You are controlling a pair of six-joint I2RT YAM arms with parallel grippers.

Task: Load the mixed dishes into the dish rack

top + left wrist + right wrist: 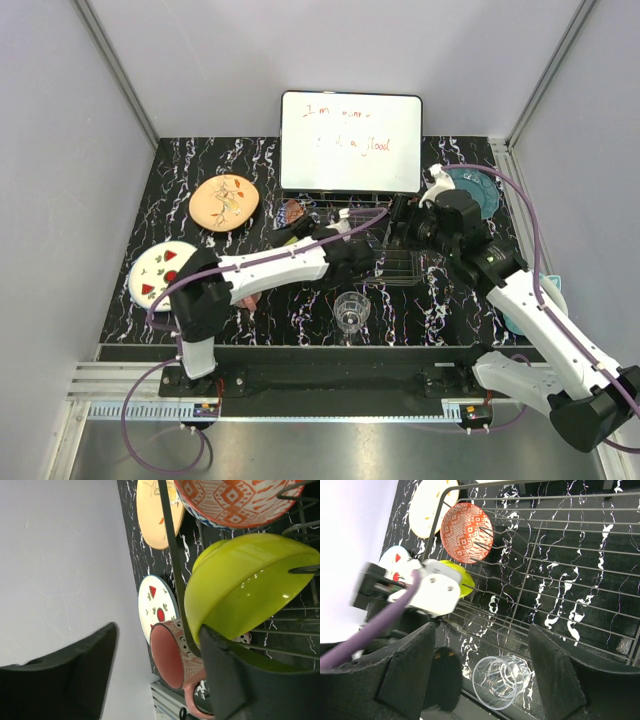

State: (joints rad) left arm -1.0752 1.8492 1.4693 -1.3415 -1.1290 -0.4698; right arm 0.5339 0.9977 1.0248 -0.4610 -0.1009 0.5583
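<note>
Top view, waiting outside: round peach plate (224,202) and white plate with red slices (160,272) on the left, teal plate (482,195) far right, clear glass (351,310) near; all lie outside the dark wire dish rack (405,268).
Left wrist view, loaded: lime-green bowl (250,585) and red patterned bowl (230,500) rest among the rack wires; pink mug (172,660) lies outside the rim; left gripper (159,630) is spread wide and empty.
Right wrist view, tool: right gripper (480,645) is spread wide, empty, over the rack.
Progress: two bowls are in, six pieces remain.

dish rack (570,545) wire free at right, red patterned bowl (467,532) and lime-green bowl (466,582) blocking left end

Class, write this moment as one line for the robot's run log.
left gripper: open by lime bowl | right gripper: open over rack | in rack: lime bowl, red bowl | outside rack: glass, mug
</note>
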